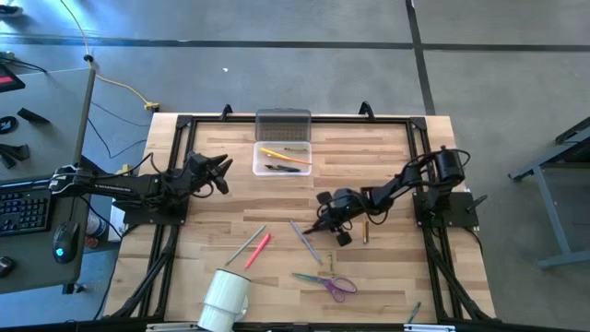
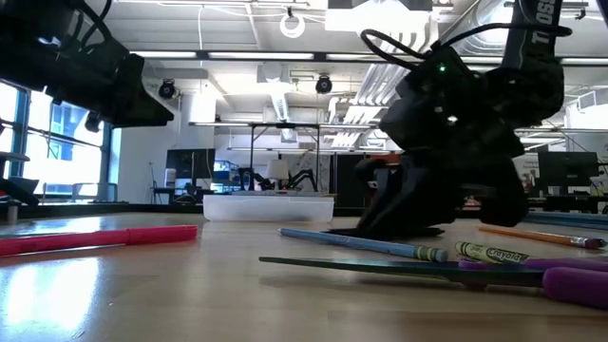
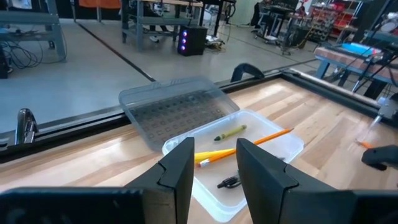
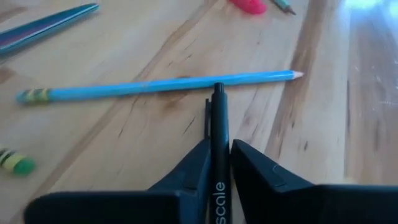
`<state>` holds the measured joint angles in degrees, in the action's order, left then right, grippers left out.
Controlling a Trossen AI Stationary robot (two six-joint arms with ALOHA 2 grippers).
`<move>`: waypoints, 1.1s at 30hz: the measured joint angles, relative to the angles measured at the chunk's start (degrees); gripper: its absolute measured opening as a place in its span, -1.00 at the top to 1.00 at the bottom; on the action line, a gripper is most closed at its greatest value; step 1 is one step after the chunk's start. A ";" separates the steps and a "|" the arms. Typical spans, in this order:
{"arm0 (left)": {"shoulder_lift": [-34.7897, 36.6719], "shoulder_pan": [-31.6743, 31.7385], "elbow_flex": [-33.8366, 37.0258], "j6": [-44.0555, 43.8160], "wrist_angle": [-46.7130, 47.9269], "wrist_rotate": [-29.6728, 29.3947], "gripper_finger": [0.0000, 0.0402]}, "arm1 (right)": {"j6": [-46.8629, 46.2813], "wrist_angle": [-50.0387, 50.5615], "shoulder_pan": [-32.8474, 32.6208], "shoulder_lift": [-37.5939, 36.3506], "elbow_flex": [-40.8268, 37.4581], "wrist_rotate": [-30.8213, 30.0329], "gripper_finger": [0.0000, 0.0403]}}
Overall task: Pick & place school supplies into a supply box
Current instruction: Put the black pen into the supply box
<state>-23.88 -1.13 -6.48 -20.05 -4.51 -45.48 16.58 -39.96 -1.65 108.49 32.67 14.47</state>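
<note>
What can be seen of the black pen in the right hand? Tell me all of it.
The black pen is slim, dark and plastic-looking, with a clip along its upper part and white lettering on the barrel. It is pinched between the two fingers of the right hand, its tip sticking out forward just above the wooden table. That tip points at a blue pencil lying crosswise ahead; whether they touch cannot be told.

Robotics lab or workshop, polished concrete floor (image 1: 369, 74), exposed ceiling ducts (image 2: 275, 95) and strip lights, metal workbenches (image 3: 149, 18), desk with keyboard (image 1: 23, 210) and mouse (image 1: 63, 242) beside the wooden table (image 1: 387, 157)
</note>
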 joint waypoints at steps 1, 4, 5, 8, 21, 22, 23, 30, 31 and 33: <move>0.00 0.00 0.00 -0.02 0.44 0.02 0.22 | -1.49 -0.79 0.03 0.03 0.70 -0.29 0.79; 0.00 0.00 0.00 -0.30 1.72 0.03 0.22 | -4.24 -3.44 0.83 0.31 4.60 -2.59 0.94; -0.05 0.00 0.00 -0.87 2.07 0.01 0.22 | -4.16 -3.77 1.21 0.18 6.63 -4.00 0.95; -0.06 0.00 0.42 -2.53 1.82 -0.19 0.22 | -0.53 -1.65 2.28 0.04 13.41 -9.62 0.89; -2.17 0.00 0.52 -4.94 3.23 -0.08 0.22 | 1.66 28.77 17.60 7.99 42.30 -12.15 0.91; -2.52 0.00 0.52 -4.94 3.24 -0.08 0.22 | -0.12 28.15 18.73 9.32 42.80 -10.46 0.90; -2.84 0.00 0.52 -4.94 3.24 -0.09 0.22 | -0.83 27.62 19.63 10.64 43.08 -9.50 0.89; -5.42 0.00 0.55 -4.94 3.43 -0.13 0.22 | 4.11 25.70 20.66 14.01 43.18 -14.52 0.85; -5.77 0.00 0.55 -4.94 3.44 -0.14 0.22 | 4.34 25.59 20.47 14.01 43.21 -14.90 0.83; -6.52 0.00 0.55 -4.94 3.43 -0.17 0.22 | 4.45 25.96 20.26 14.17 43.16 -15.00 0.76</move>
<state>-30.40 -1.13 -5.93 -24.99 -1.08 -45.65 21.04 -14.00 18.61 122.66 75.82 -0.53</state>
